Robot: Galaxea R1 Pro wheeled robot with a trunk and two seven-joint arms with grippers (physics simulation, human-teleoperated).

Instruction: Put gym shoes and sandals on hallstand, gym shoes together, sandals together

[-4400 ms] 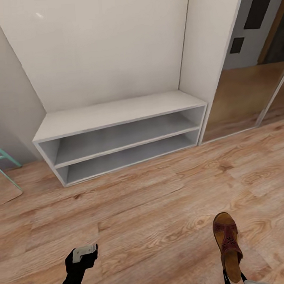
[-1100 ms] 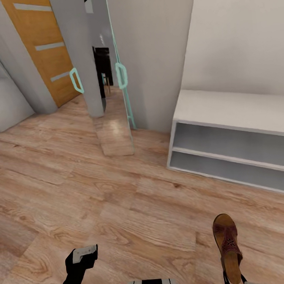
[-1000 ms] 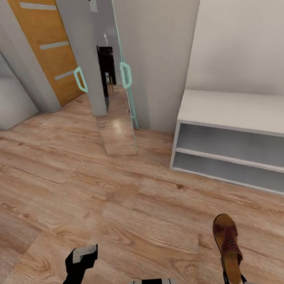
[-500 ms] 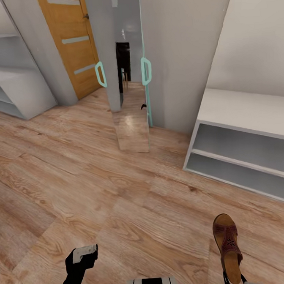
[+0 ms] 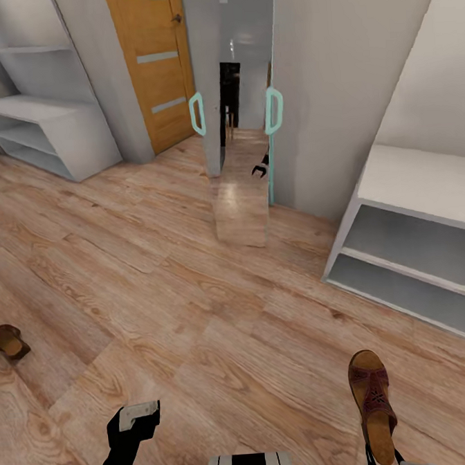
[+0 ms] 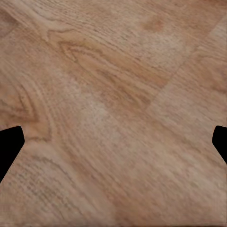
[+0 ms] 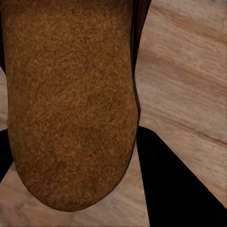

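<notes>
Nearest, at the bottom of the head view, the right gripper (image 5: 381, 458) is clamped on the heel end of a brown sandal (image 5: 373, 403), which is held above the corridor floor (image 5: 197, 318) with its toe pointing away from the robot; in the right wrist view its grainy tan sole (image 7: 71, 99) sits between the dark fingers (image 7: 175, 184). The left gripper (image 5: 138, 414) hangs low over bare planks, and the left wrist view shows its fingertips (image 6: 9, 144) spread wide apart with nothing between them. A second sandal (image 5: 5, 340) lies on the floor at the far left edge, well apart from both arms, partly cut off by the frame. To the right stands a white low bench unit (image 5: 428, 246) with two open tiers, its near corner jutting onto the planks. Further off, a tall mirror panel (image 5: 242, 128) with mint handles (image 5: 273, 110) stands between grey wall sections, beside an orange door (image 5: 155, 64). At the far left is the hallstand (image 5: 45, 128), pale grey, with open tiers and an upper shelf. A wide stretch of wood floor lies open between the robot and that unit.
</notes>
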